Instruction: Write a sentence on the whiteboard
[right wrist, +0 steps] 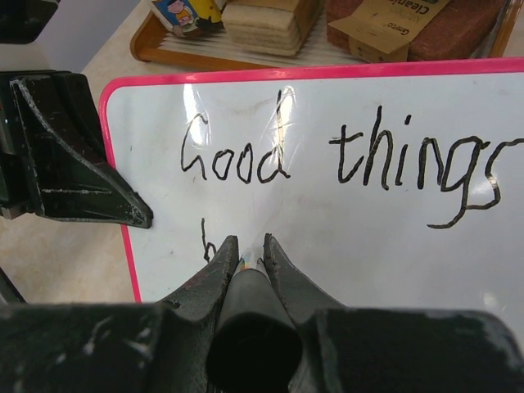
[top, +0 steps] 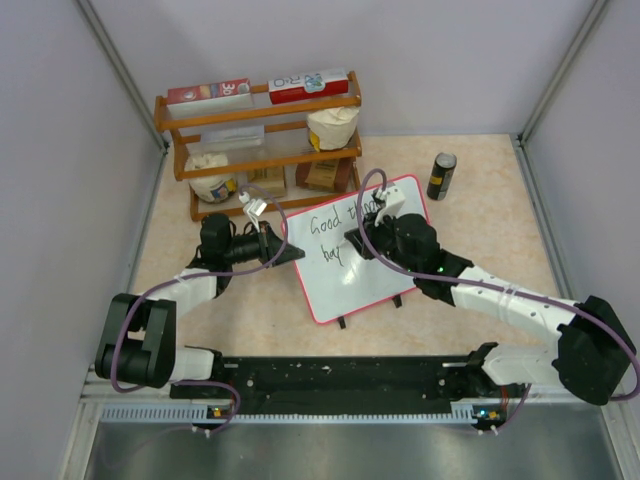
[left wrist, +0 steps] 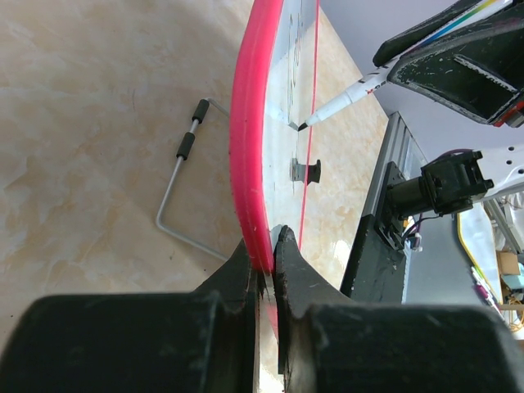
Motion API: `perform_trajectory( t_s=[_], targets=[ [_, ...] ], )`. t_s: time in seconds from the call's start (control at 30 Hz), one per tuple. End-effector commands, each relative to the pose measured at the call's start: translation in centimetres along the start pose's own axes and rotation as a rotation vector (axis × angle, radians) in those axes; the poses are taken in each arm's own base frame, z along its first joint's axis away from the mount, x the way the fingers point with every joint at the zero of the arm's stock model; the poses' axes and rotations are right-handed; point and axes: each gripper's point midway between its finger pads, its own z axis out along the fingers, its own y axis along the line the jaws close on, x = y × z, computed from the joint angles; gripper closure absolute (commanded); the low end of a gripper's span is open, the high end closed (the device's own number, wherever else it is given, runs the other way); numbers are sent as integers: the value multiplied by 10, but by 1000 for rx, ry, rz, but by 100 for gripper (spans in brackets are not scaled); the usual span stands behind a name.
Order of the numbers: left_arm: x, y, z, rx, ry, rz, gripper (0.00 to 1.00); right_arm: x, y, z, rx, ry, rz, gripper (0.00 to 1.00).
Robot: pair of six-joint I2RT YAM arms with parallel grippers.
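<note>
The whiteboard (top: pixel 372 278), pink-framed, stands tilted on the table in the top view. My left gripper (left wrist: pixel 266 241) is shut on the whiteboard's left edge (left wrist: pixel 246 147). My right gripper (right wrist: pixel 246 246) is shut on a marker (right wrist: pixel 250 319), whose tip is hidden behind the fingers in the right wrist view. In the left wrist view the marker (left wrist: pixel 344 100) has its black tip on the board face. The sentence (right wrist: pixel 327 151) reads "Good things" on the first line. A second line starts with an "h" (right wrist: pixel 207 241) just left of my right fingertips.
A wooden shelf (top: pixel 260 140) with boxes and bags stands behind the board. A dark can (top: pixel 441 176) stands at the back right. A bent wire stand (left wrist: pixel 184 176) lies on the table behind the board. The black mounting rail (top: pixel 330 375) runs along the near edge.
</note>
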Motion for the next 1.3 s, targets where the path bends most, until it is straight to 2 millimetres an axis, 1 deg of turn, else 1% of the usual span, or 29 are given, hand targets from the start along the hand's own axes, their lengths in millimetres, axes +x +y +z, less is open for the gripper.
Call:
perform_trajectory(
  t_s=[0.0,0.17,0.4,0.67,0.87,1.03,1.2,1.23,1.27],
  targets=[
    [44,17,0,-27,100,107,100,-6,-15,-1,57,-34,-6,100],
    [44,17,0,-27,101,105,100,4,-22,-5,78,-10,-17,100],
    [44,17,0,-26,101,105,100,13,-27,-11,89,8,-27,100],
    [44,16,0,-24,101,108,100,19,-19,-12,37,23,-18,100],
    [45,17,0,-25,103,103,100,18,-8,-10,-17,15,0,100],
    [44,17,0,-26,100,107,100,15,-3,-8,-41,2,19,100],
    [45,17,0,-28,101,104,100,6,3,-4,-62,-26,56,100],
    [44,17,0,-27,101,105,100,5,4,-5,-64,-28,60,100],
    [44,17,0,-27,100,107,100,1,5,-6,-68,-43,65,100]
  ],
)
